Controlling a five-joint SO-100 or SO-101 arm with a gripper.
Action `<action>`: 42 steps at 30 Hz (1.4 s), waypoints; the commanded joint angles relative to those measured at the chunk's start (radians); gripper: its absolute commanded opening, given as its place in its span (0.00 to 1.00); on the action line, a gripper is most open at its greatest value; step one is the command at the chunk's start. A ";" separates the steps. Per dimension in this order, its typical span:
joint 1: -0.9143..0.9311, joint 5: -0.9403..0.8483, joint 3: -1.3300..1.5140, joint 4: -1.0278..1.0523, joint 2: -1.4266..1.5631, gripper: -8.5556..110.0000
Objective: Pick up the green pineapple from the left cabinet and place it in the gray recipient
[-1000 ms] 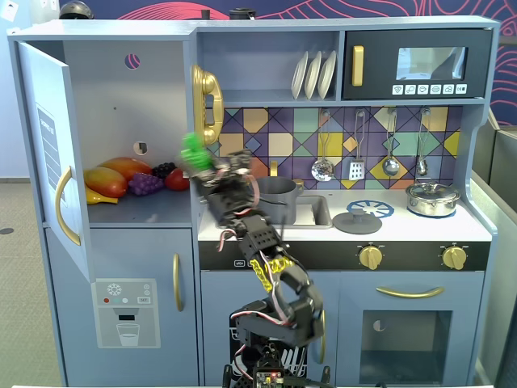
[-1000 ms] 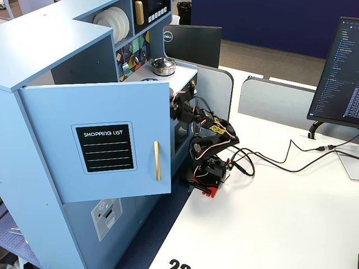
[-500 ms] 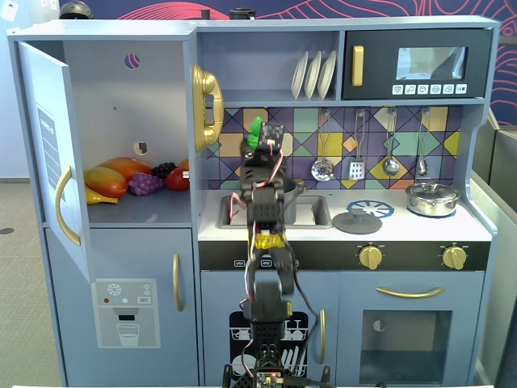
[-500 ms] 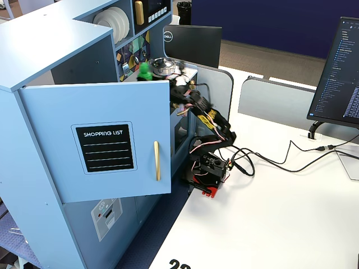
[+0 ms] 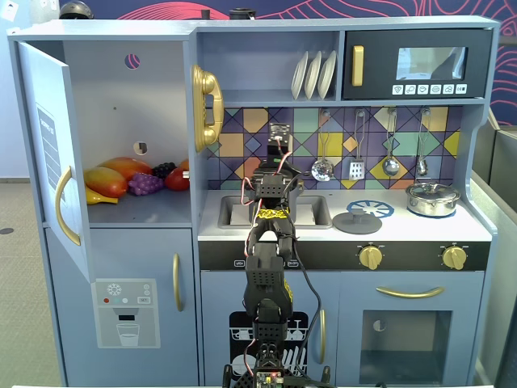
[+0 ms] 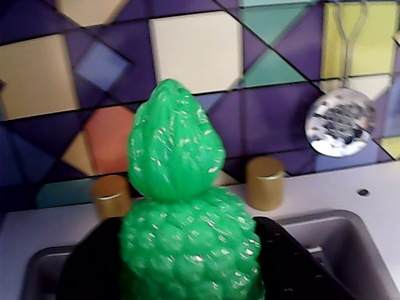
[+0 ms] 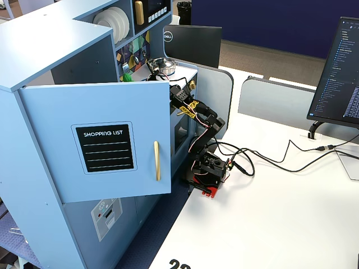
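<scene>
Your gripper (image 6: 187, 281) is clamped on the pineapple (image 6: 184, 212), a bumpy, glossy green plastic fruit with a pointed top, held upright over the sink (image 6: 350, 250). The open cabinet (image 5: 121, 121) door (image 7: 95, 140) reads "SHOPPING LIST"; a monitor (image 7: 190, 42) behind reads "DELL".

In the wrist view, the bumpy green plastic pineapple (image 6: 187, 231) stands upright between the black gripper fingers (image 6: 94, 262), leafy top upward. Beyond the fingertips lie the gray sink basin (image 6: 350, 244), two gold cylindrical knobs (image 6: 264, 182), then the tiled wall, where a silver perforated ladle (image 6: 339, 121) hangs to the right.
</scene>
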 commanded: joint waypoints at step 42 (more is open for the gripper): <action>-0.137 0.109 1.356 0.515 0.713 0.07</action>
